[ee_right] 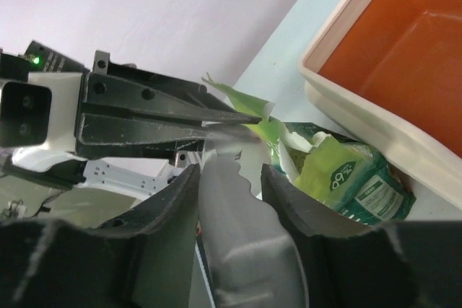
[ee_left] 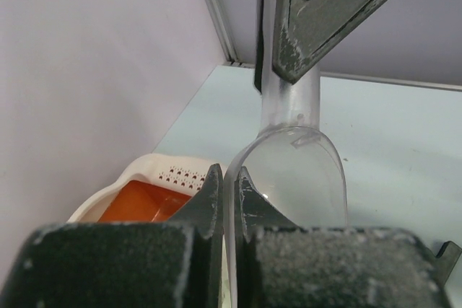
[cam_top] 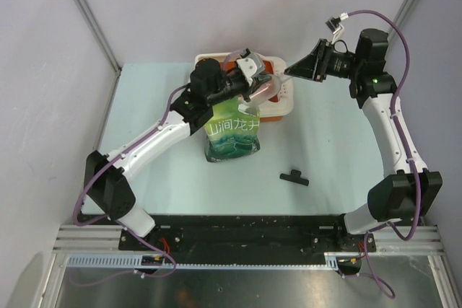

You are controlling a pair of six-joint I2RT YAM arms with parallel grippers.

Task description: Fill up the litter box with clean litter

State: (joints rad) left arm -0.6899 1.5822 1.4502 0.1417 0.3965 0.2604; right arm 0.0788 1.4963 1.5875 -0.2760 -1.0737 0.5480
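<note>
The litter box point(cam_top: 285, 102) stands at the back centre, largely behind my left arm; its orange inside looks bare in the right wrist view point(ee_right: 404, 55), and it also shows in the left wrist view point(ee_left: 137, 200). No litter granules show. A clear plastic scoop point(ee_left: 292, 178) hangs over the box. My left gripper point(cam_top: 261, 83) is shut on the scoop's bowl rim, as the left wrist view point(ee_left: 229, 178) shows. My right gripper point(cam_top: 289, 72) is closing on the scoop's handle point(ee_right: 234, 214). The torn-open green pouch point(cam_top: 232, 135) stands just in front of the box.
A small black part point(cam_top: 294, 177) lies on the pale table point(cam_top: 346, 142) to the right of the pouch. Grey walls and metal posts close off the left, back and right sides. The open top of the pouch point(ee_right: 339, 178) is right beside my left fingers.
</note>
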